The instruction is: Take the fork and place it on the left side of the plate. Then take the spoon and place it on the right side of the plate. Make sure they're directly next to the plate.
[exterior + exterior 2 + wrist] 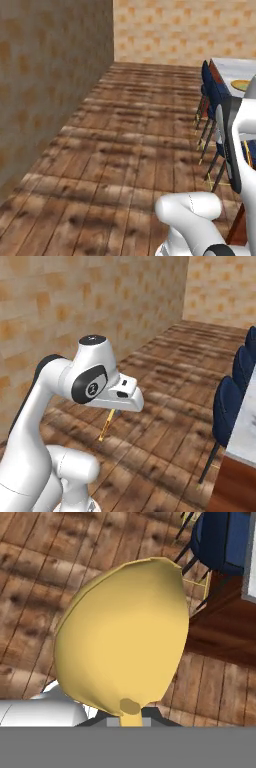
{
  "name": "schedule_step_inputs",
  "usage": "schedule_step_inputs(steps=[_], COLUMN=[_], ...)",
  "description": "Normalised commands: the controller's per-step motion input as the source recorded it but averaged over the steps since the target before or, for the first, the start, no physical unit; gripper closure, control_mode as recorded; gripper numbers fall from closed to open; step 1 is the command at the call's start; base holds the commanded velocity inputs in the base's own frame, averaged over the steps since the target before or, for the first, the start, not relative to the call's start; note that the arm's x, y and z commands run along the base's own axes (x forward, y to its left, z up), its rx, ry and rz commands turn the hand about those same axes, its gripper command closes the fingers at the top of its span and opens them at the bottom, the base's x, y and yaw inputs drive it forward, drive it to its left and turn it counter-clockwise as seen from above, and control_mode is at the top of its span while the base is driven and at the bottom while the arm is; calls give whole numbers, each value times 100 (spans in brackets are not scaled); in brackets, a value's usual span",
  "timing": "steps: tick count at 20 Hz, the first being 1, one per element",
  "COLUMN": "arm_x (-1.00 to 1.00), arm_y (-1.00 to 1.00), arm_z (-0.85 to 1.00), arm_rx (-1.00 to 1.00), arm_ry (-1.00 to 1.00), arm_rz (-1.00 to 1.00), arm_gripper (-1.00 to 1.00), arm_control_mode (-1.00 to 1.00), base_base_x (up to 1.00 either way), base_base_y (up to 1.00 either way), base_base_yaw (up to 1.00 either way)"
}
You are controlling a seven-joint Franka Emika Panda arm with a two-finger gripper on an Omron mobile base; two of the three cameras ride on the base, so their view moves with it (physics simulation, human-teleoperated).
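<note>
Wood plank floor (125, 150), tan brick-pattern walls (50, 75). Row of dark blue chairs (227, 406) on thin legs along the white-topped table (232, 70), pushed up against its edge. Table side panel is reddish-brown.

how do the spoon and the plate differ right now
The spoon is up in the air, gripped in the shut hand over the wooden floor; the plate lies flat on the pale table. In the hand view the spoon's bowl looks egg-shaped above a short stub of handle, while in the left base view the plate shows as a thin flat sliver, partly hidden behind the arm. Both are yellowish.
</note>
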Motion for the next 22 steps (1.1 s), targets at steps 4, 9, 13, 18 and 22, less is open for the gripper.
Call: schedule_step_inputs(steps=[4,9,13,18,22], arm_x=[0,0,0,0,0], arm_y=[0,0,0,0,0], arm_z=[0,0,0,0,0], arm_rx=[0,0,0,0,0], arm_ry=[0,0,0,0,0], arm_rz=[0,0,0,0,0], arm_gripper=[100,100,100,100,100], arm_control_mode=[100,100,100,100,100], base_base_x=[96,95,95,95,94], base_base_y=[63,63,63,62,61], base_base_yaw=[-49,-50,-51,-51,-51])
